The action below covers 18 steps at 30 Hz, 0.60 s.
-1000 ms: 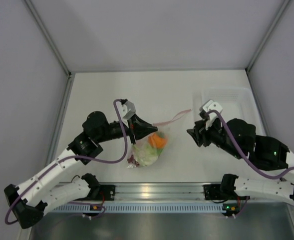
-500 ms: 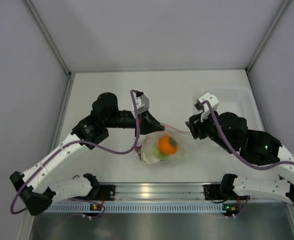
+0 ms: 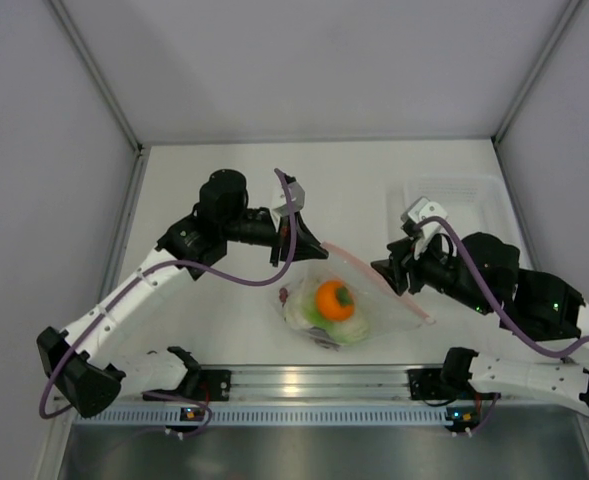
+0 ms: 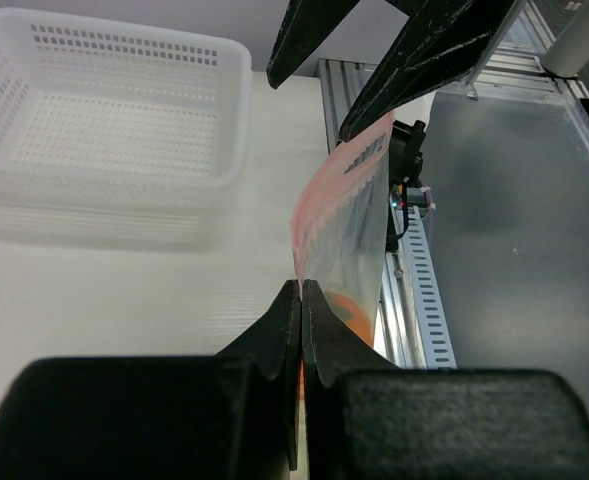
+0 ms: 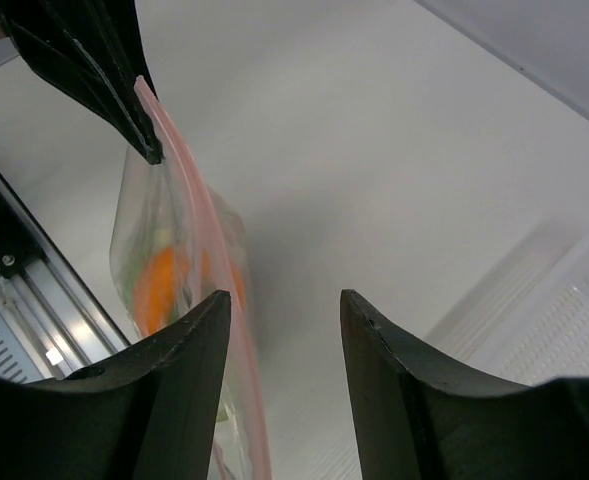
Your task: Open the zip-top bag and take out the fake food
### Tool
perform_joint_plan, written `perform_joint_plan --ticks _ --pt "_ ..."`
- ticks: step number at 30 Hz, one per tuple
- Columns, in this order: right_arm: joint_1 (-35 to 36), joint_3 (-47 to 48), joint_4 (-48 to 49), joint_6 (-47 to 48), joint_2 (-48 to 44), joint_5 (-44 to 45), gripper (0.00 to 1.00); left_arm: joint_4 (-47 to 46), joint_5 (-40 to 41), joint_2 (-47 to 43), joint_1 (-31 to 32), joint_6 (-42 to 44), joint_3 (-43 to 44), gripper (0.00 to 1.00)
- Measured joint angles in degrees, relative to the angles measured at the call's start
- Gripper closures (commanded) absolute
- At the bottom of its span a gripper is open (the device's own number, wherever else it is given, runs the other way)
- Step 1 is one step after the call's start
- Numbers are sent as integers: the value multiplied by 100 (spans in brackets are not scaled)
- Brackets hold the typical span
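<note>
The zip-top bag [image 3: 344, 305] hangs lifted, its pink-red zip strip [image 3: 374, 282] stretched from upper left to lower right. Inside show the orange fruit with green top [image 3: 334, 300] and pale green leafy pieces [image 3: 342, 330]. My left gripper [image 3: 310, 246] is shut on the strip's left end; in the left wrist view [image 4: 301, 287] its jaws pinch the pink edge of the bag [image 4: 352, 215]. My right gripper [image 3: 388, 272] is open beside the strip. In the right wrist view [image 5: 284, 312] the bag [image 5: 169, 270] hangs against its left finger [image 5: 164, 390].
A rigid clear tray [image 3: 456, 196] lies at the back right, behind my right arm; it also shows in the left wrist view [image 4: 104, 110] and the right wrist view [image 5: 564, 330]. The metal rail [image 3: 304, 380] runs along the table's near edge.
My left gripper has turned nearly in place, holding the bag off the table and stretching its zip strip out. My right gripper has barely moved beside the strip and stays open.
</note>
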<state>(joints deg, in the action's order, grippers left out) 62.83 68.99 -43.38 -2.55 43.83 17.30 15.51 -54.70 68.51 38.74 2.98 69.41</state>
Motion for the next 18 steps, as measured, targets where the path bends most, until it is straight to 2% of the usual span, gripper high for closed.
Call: perform_joint_plan --ticks 18 --pt "-2 -566 -166 -9 -269 -752 52 0 -468 76 -157 20 22 100"
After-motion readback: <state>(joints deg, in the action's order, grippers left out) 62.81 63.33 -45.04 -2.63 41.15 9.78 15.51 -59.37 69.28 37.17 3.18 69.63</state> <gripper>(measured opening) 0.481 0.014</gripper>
